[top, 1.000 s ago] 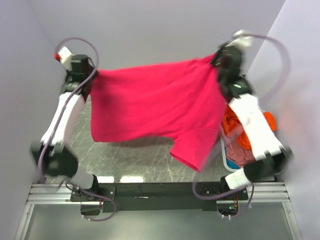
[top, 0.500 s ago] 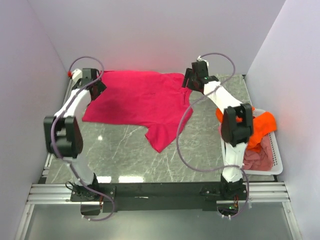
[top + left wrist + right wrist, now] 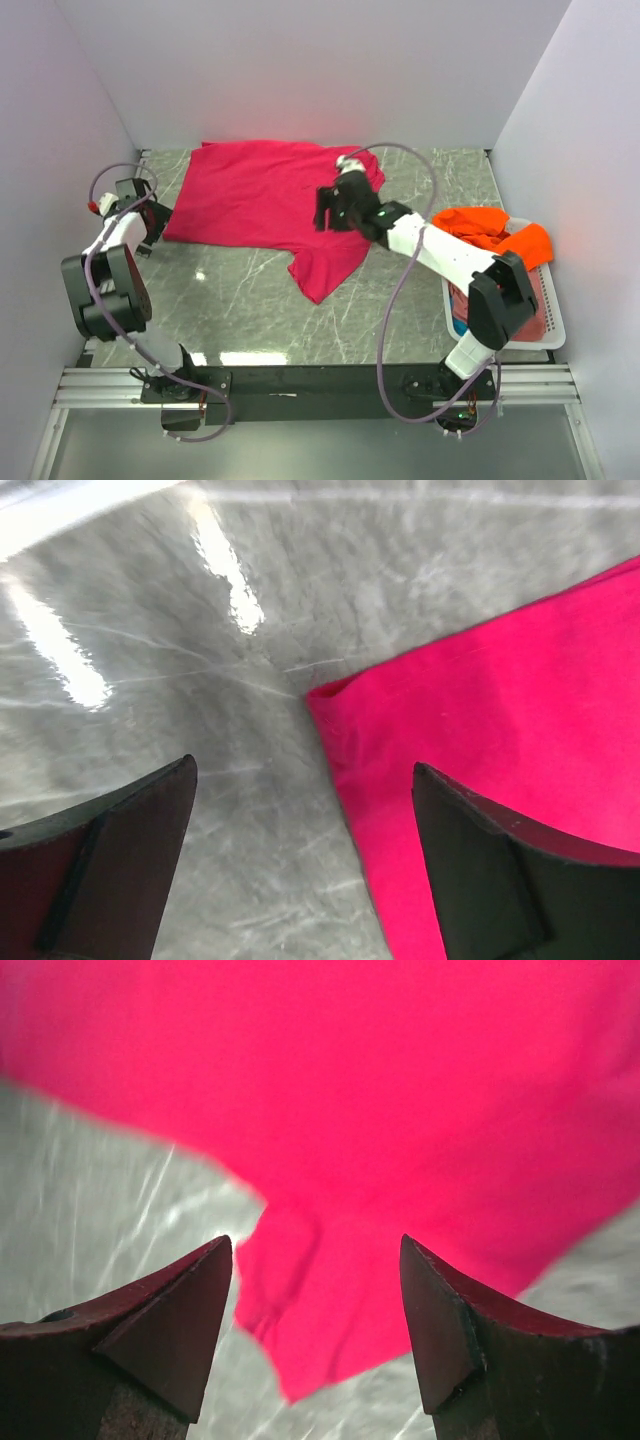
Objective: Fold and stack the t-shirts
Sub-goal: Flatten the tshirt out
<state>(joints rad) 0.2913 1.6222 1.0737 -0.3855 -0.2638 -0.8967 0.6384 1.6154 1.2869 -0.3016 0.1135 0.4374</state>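
A crimson-magenta t-shirt point(image 3: 265, 195) lies spread flat on the marble table at the back, one sleeve point(image 3: 325, 270) pointing toward the near side. My left gripper point(image 3: 155, 218) hovers open at the shirt's left corner. In the left wrist view that corner point(image 3: 330, 695) lies between the spread fingers point(image 3: 130, 850), nothing held. My right gripper point(image 3: 325, 212) hangs open above the shirt's right half. In the right wrist view the sleeve point(image 3: 320, 1300) lies below the gap of the gripper point(image 3: 315, 1242). An orange t-shirt point(image 3: 490, 225) hangs over the basket rim.
A white plastic basket point(image 3: 553, 335) stands at the table's right edge with more cloth in it, pink-red point(image 3: 535, 305) and a bit of teal-blue point(image 3: 458, 325). White walls close in the left, back and right. Bare marble point(image 3: 250, 320) lies in front of the shirt.
A second ago both grippers held the crimson shirt stretched in the air. It has since been laid on the table and let go; both arms have drawn back, jaws open.
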